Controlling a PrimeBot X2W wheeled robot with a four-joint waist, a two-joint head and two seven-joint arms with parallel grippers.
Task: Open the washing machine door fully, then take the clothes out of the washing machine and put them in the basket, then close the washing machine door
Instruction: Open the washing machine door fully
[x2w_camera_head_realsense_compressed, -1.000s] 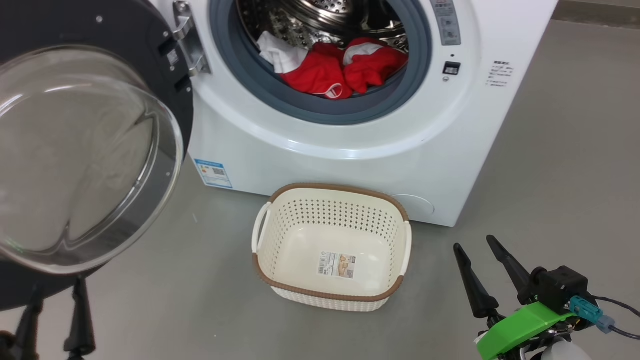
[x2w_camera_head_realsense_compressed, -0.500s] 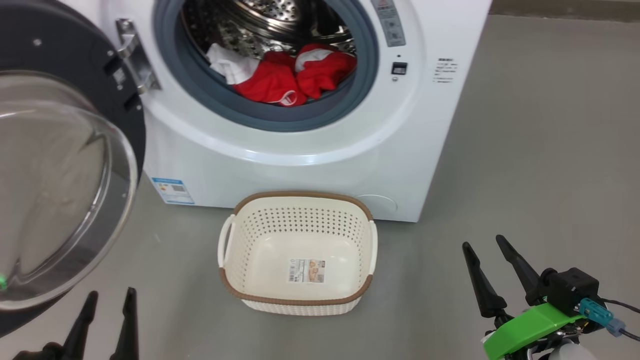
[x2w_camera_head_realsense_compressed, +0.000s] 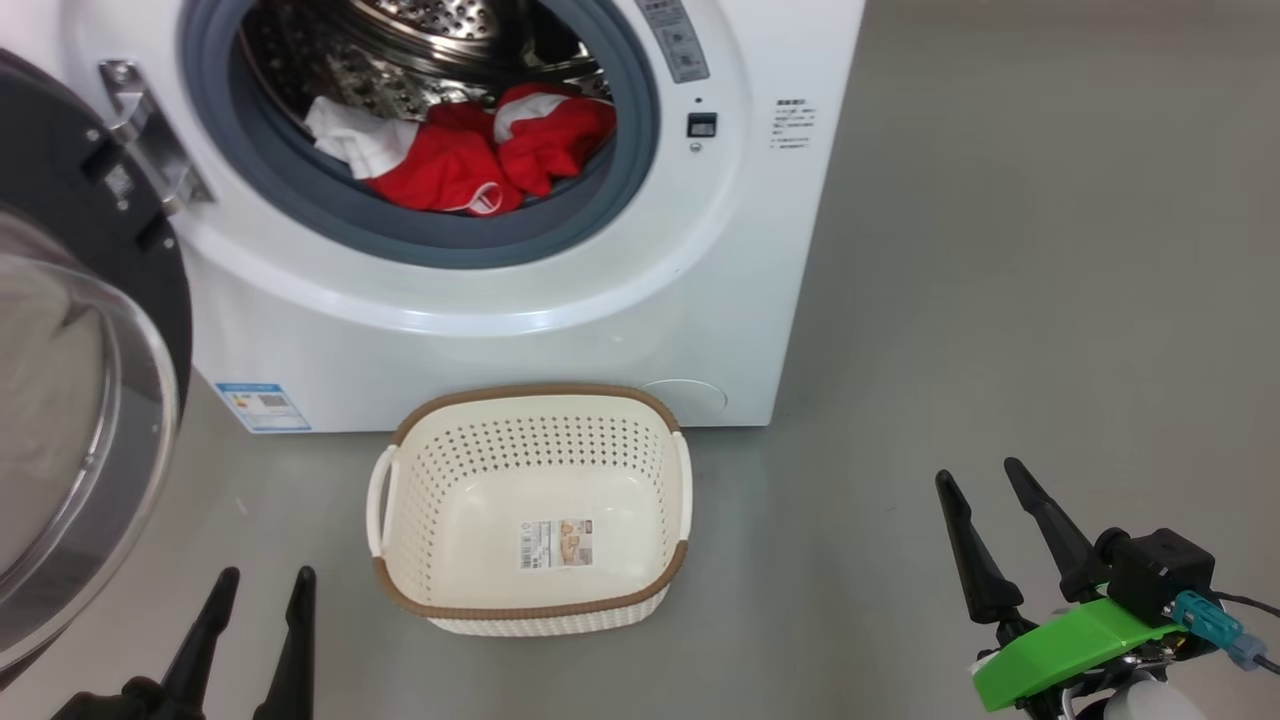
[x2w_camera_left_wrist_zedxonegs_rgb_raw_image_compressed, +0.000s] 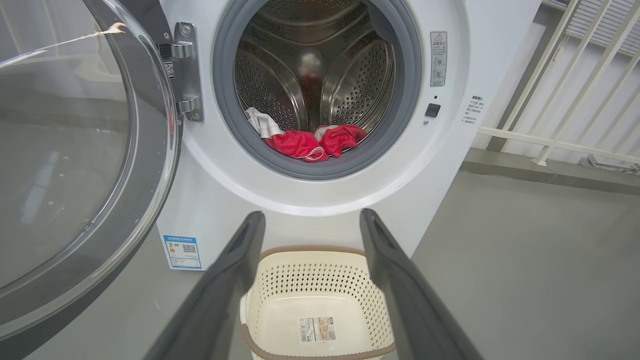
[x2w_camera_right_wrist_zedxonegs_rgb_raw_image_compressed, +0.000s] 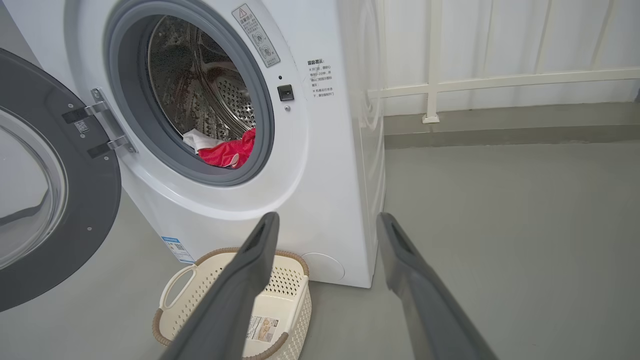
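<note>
Left tool (x2w_camera_head_realsense_compressed: 269, 572) now clear of door (x2w_camera_head_realsense_compressed: 50, 120) rim

Light was bright, even and soft; only a faint shadow lay under the basket (x2w_camera_head_realsense_compressed: 540, 625) ahead of the jaws. A pale sheen ran along the washer (x2w_camera_head_realsense_compressed: 480, 340) front beyond, the drum (x2w_camera_left_wrist_zedxonegs_rgb_raw_image_compressed: 360, 80) glinted, and the door (x2w_camera_left_wrist_zedxonegs_rgb_raw_image_compressed: 65, 150) glass left of the jaws held hazy reflections. Wrist views blurred the jaws' bases.
</note>
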